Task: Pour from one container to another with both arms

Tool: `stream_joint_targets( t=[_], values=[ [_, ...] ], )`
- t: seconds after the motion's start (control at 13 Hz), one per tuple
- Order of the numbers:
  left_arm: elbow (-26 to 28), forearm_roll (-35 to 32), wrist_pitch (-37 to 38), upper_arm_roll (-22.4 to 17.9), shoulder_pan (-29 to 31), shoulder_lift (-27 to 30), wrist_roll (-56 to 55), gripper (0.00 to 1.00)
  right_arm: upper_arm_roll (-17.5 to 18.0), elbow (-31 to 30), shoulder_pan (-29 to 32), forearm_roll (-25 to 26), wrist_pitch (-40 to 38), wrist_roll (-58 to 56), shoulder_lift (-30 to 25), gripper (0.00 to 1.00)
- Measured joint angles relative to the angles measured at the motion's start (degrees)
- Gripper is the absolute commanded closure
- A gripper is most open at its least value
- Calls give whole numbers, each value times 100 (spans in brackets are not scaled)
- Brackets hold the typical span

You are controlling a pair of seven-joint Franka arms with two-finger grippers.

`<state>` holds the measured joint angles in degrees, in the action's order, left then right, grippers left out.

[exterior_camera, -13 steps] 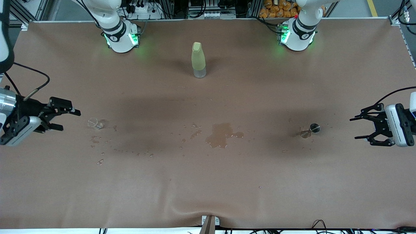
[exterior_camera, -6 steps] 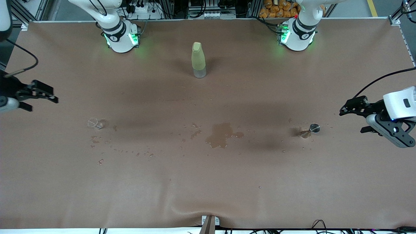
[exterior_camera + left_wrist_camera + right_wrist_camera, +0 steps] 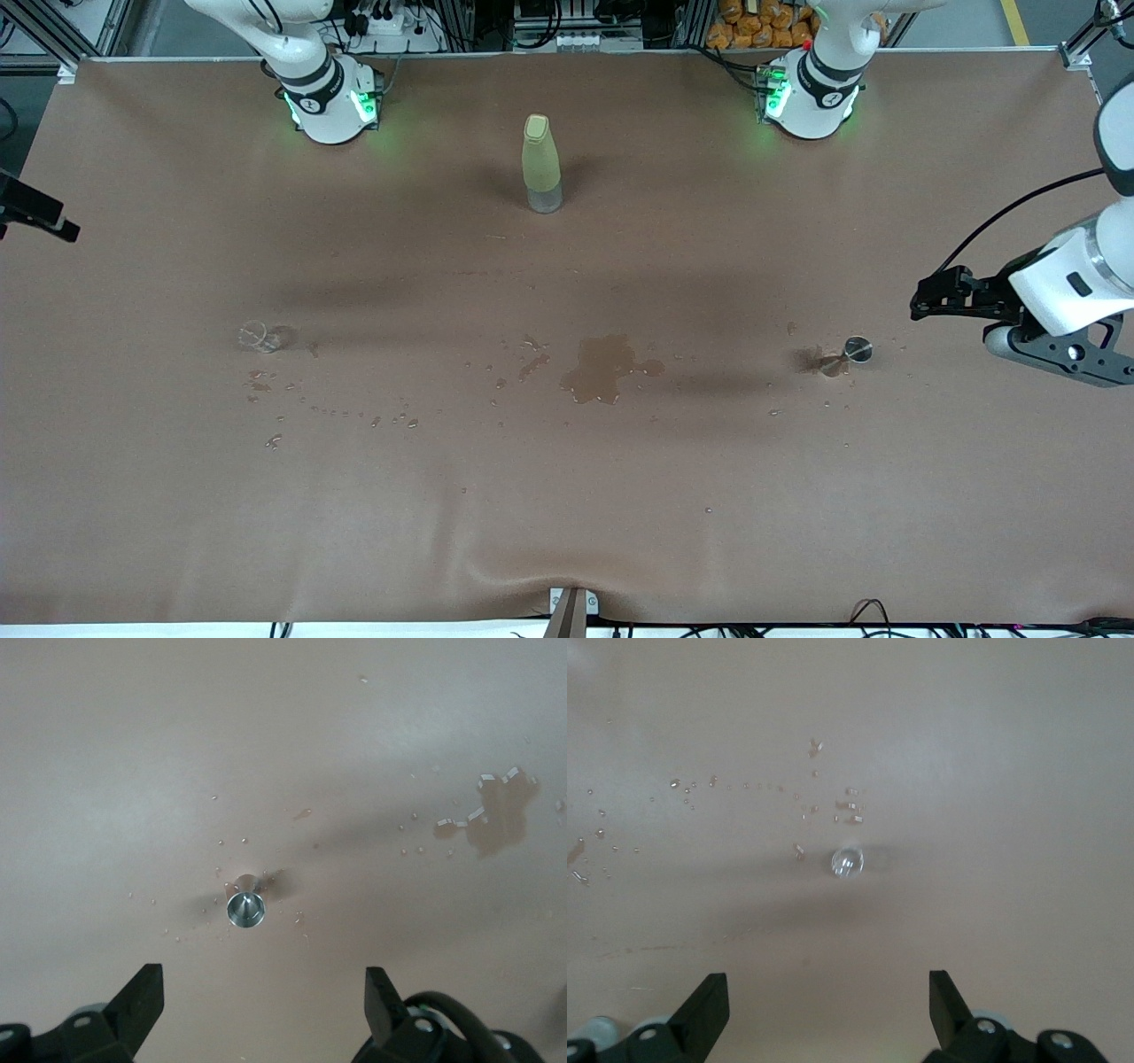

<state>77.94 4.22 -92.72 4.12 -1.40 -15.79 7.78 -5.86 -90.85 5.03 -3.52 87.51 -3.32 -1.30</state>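
A small metal cup [image 3: 857, 349] stands toward the left arm's end of the table, with a wet patch beside it. My left gripper [image 3: 923, 299] hangs over the table past that cup, open and empty. In the left wrist view the cup [image 3: 245, 908] sits ahead of the open left gripper [image 3: 264, 1005]. A small clear glass [image 3: 257, 336] stands toward the right arm's end. My right gripper [image 3: 44, 221] is over the table's edge there, mostly out of the front view. The right wrist view shows the glass [image 3: 847, 863] ahead of the open, empty right gripper [image 3: 829, 1010].
A yellow-green bottle [image 3: 540, 164] stands upright between the two arm bases. A brown puddle [image 3: 602, 368] lies mid-table, with droplets [image 3: 390, 418] trailing toward the glass. The puddle [image 3: 496, 811] also shows in the left wrist view. The brown table cover [image 3: 567, 532] bulges at its front edge.
Both grippers have risen, and the right one has drawn back from the glass toward its own end of the table. The right one has almost left the front view. The left hand has turned downward.
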Motion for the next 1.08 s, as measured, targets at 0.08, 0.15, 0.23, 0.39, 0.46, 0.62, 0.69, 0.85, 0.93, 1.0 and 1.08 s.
stream_joint_targets(
  t=[0.08, 0.15, 0.23, 0.39, 0.46, 0.62, 0.69, 0.85, 0.93, 1.0, 1.08],
  values=[
    [0, -75, 0, 0, -70, 39, -396, 0, -48, 8, -94, 3, -67, 296, 3, 0],
    [0, -142, 0, 0, -134, 78, -746, 0, -142, 8, -205, 4, -91, 426, 10, 0],
    [0, -229, 0, 0, -189, 114, -1048, 0, -201, 8, -269, 5, -96, 471, 17, 0],
    [1, -328, 0, 0, -285, 164, -1431, 0, -236, 8, -294, 5, -96, 485, 26, 0],
    [1, -337, 0, 0, -303, 171, -1489, 0, -238, 8, -302, 5, -96, 485, 29, 0],
    [6, -338, 0, -14, -302, 171, -1499, 0, -237, 8, -333, 5, -96, 485, 32, 0],
    [6, -338, 0, -26, -300, 172, -1499, 0, -238, 8, -343, 5, -96, 484, 35, 0],
    [7, -338, 0, -36, -299, 173, -1503, 0, -238, 8, -354, 5, -96, 484, 42, 0],
    [7, -338, 0, -39, -299, 173, -1512, 0, -238, 8, -356, 5, -96, 484, 44, 0],
    [7, -338, 0, -44, -297, 173, -1524, 0, -238, 8, -358, 5, -96, 484, 44, 0],
    [7, -338, 0, -45, -296, 173, -1531, 0, -237, 8, -362, 5, -97, 483, 44, 0]
  ],
)
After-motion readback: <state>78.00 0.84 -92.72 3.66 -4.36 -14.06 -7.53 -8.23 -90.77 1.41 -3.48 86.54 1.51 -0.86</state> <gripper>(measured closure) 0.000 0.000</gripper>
